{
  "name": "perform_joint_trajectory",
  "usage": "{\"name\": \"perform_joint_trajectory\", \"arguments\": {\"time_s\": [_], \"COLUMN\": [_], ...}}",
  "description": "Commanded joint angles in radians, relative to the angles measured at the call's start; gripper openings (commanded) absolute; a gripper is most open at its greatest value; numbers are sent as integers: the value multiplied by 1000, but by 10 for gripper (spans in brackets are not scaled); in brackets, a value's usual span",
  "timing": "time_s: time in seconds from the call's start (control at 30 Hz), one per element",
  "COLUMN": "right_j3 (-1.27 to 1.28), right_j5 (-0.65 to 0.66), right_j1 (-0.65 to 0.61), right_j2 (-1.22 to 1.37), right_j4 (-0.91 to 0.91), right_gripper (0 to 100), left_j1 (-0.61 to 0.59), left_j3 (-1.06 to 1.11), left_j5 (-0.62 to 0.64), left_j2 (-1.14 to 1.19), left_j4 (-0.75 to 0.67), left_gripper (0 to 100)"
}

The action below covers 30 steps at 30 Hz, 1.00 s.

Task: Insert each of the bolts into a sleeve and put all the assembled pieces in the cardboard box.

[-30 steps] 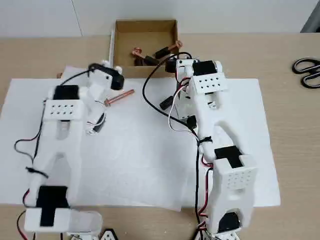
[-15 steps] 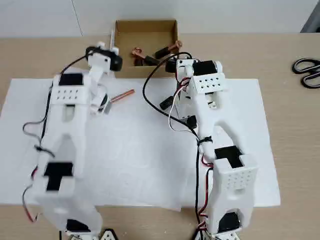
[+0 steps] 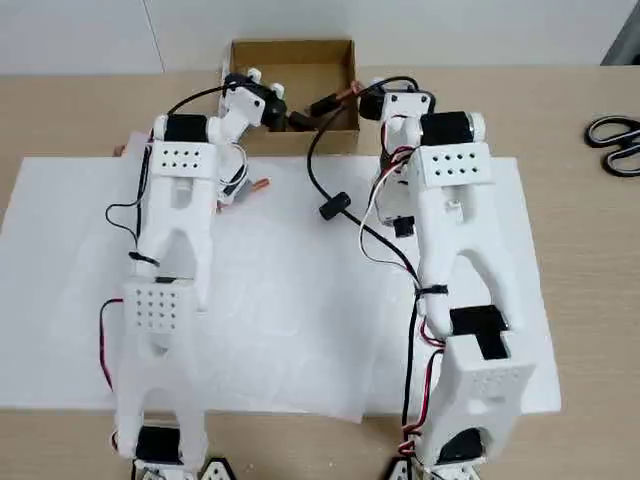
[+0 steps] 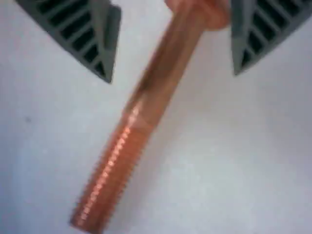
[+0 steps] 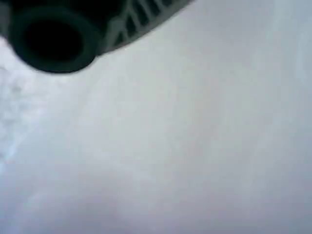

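Observation:
A copper bolt (image 4: 146, 112) lies on the white paper, its head between the two grey fingers of my left gripper (image 4: 173, 73), which is open and close above it. From above, the bolt's tip (image 3: 260, 185) pokes out beside the left gripper (image 3: 236, 192), just in front of the cardboard box (image 3: 290, 46). My right gripper (image 5: 68, 29) is shut on a black sleeve (image 5: 51, 45), seen end-on with its bore showing, held over the paper. That sleeve (image 3: 403, 226) shows as a dark bit under the right arm. Inside the box lie assembled copper-and-black pieces (image 3: 330, 102).
The white paper sheet (image 3: 290, 330) covers the middle of the wooden table. Black scissors (image 3: 615, 140) lie at the far right. A black cable loops past a loose black sleeve between the arms near the box.
My left arm has swung right and stretched toward the box, bringing its gripper over the bolt. The right arm has shifted a little to the right with its sleeve.

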Motion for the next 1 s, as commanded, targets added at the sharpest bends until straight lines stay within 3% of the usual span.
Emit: {"name": "perform_joint_trajectory", "arguments": {"time_s": [0.0, 0.3, 0.47, 0.77, 0.97], "right_j3": [-12, -12, -12, -12, -12], "right_j5": [2, 2, 2, 2, 2], "right_j1": [10, 10, 10, 16, 18], "right_j2": [-74, -74, -74, -76, -76], "right_j4": [12, 12, 12, 12, 12], "right_gripper": [4, 4, 4, 4, 4], "left_j1": [-2, 0, 12, 78, 80], "left_j3": [-174, -226, -225, -188, -160], "left_j5": [-11, -15, -15, -9, 44], "left_j2": [71, 152, 153, 140, -38], "left_j4": [54, 71, 97, 115, 118], "left_gripper": [153, 147, 1, 5, 5]}}
